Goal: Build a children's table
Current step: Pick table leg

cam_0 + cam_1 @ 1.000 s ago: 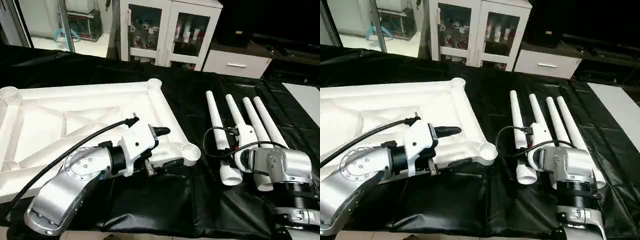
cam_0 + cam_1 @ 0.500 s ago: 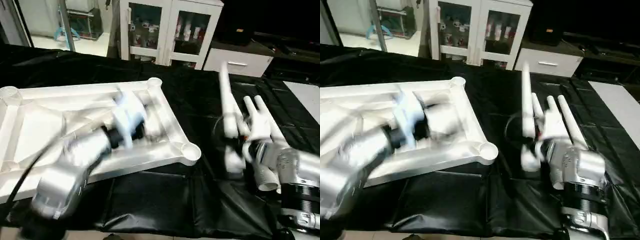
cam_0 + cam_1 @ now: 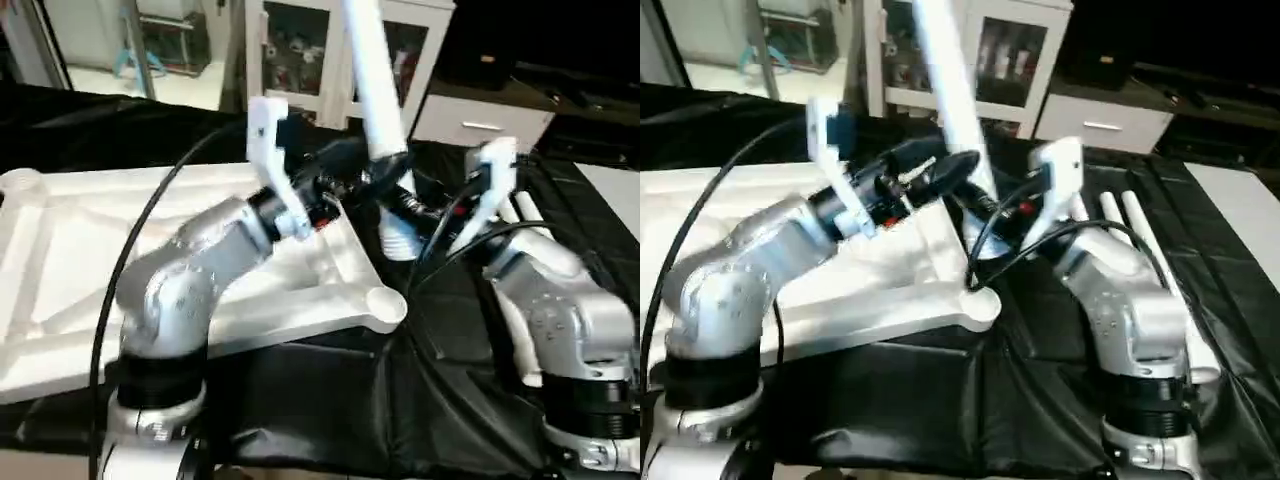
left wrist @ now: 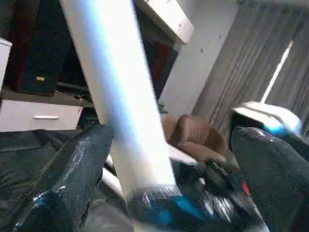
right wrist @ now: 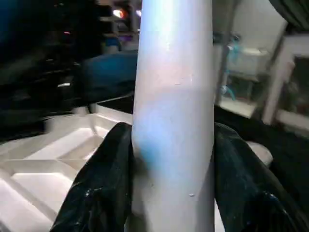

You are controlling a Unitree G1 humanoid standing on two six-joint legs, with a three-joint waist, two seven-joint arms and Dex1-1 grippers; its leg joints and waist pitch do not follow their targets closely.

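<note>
1. The children's table is in parts: I see its white top (image 3: pixel 60 290) lying underside-up, ribs showing, on the left half of the black-covered bench (image 3: pixel 330 400). Its near-right corner socket (image 3: pixel 385 303) sits about mid-bench, and its left edge is cut off by the picture.
2. I've got one leg (image 3: pixel 375 90) up off the bench, standing nearly upright and tilted a little, above the top's right edge. Its thin end runs out of the picture at the top, so I can't see the tip.
3. My right gripper (image 5: pixel 169 169) is clamped on that leg; both black fingers (image 5: pixel 104 179) press its sides in the right wrist view.
4. My left gripper (image 4: pixel 169 174) has its jaws spread wide to either side of the same leg, holding nothing. One finger (image 4: pixel 72 174) looks just beside the leg, but I can't tell whether it touches.
5. The leg's thick ribbed end (image 3: pixel 398 243) hangs just above the top's right edge, partly hidden behind cables (image 3: pixel 440 230) and the two wrists.
6. The spare legs (image 3: pixel 1140 250) lie on the right half of the bench. My right forearm (image 3: pixel 560 320) covers most of them, so I can't count them.
</note>
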